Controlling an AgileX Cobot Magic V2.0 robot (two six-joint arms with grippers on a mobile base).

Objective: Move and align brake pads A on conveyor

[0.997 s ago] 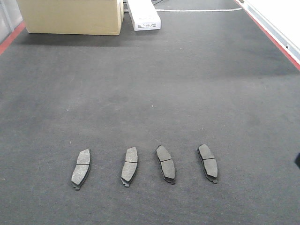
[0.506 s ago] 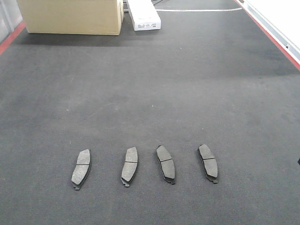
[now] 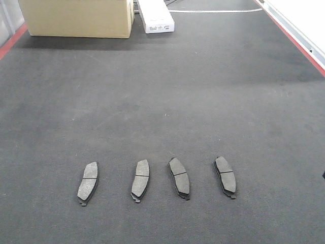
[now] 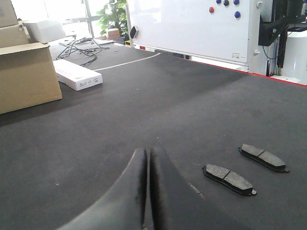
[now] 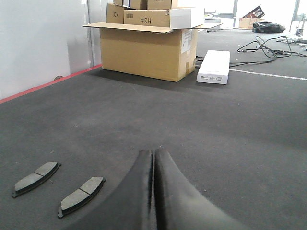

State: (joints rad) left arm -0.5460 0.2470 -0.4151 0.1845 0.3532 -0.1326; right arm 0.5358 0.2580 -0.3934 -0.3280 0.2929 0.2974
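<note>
Several grey brake pads A lie in a row on the near part of the dark conveyor [image 3: 162,101], each roughly lengthwise; the outermost are the leftmost pad [image 3: 88,183] and the rightmost pad [image 3: 225,175]. The two inner pads [image 3: 140,178] [image 3: 179,176] lean slightly toward each other. My left gripper [image 4: 147,153] is shut with nothing in it, well above the belt, with two pads [image 4: 229,178] [image 4: 263,157] to its right. With two pads [image 5: 81,195] [image 5: 36,178] to its left, my right gripper [image 5: 154,153] is also shut and holds nothing. Neither set of fingers shows in the front view.
A large cardboard box [image 3: 76,18] and a flat white box [image 3: 155,18] stand at the far end of the belt. Red edge strips [image 3: 294,38] run along both sides. A whiteboard [image 4: 192,24] stands beyond the right edge, and cables [image 5: 268,45] lie past the boxes.
A dark shape at the right edge of the front view has slid almost out of frame. The pads have not moved.
</note>
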